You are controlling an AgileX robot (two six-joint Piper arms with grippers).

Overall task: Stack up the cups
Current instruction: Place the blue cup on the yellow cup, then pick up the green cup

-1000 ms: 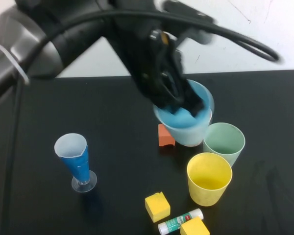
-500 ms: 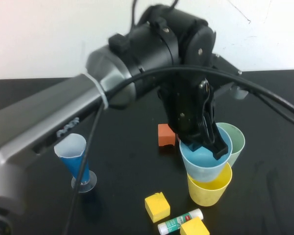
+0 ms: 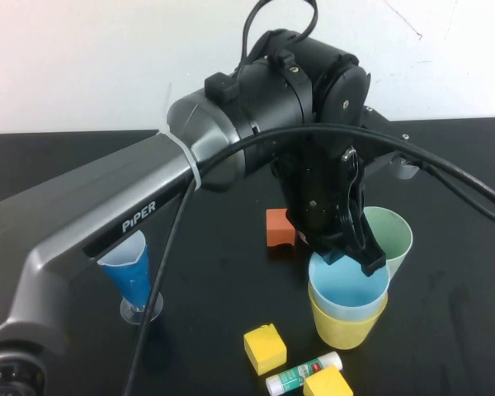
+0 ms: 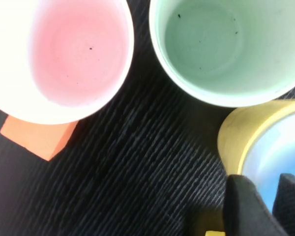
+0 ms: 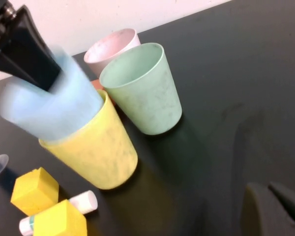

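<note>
My left gripper [image 3: 356,254] is opening on the rim of the light blue cup [image 3: 346,285], which sits tilted inside the yellow cup [image 3: 346,326] at the front right. In the left wrist view my left gripper [image 4: 268,201] straddles the blue cup's wall [image 4: 280,152] above the yellow cup [image 4: 236,137]. The pale green cup [image 3: 389,233] stands just behind them. The pink cup [image 4: 78,54] stands beside the green one and is hidden by the arm in the high view. My right gripper [image 5: 275,206] is shut and empty over bare table to the right of the cups.
A tall blue-and-white conical cup [image 3: 132,276] stands at the front left. An orange block [image 3: 279,228] lies by the pink cup. Two yellow blocks [image 3: 265,347] [image 3: 327,384] and a glue stick [image 3: 304,372] lie at the front edge.
My left gripper has carried the light blue cup forward from over the pink cup and lowered it into the yellow cup.
</note>
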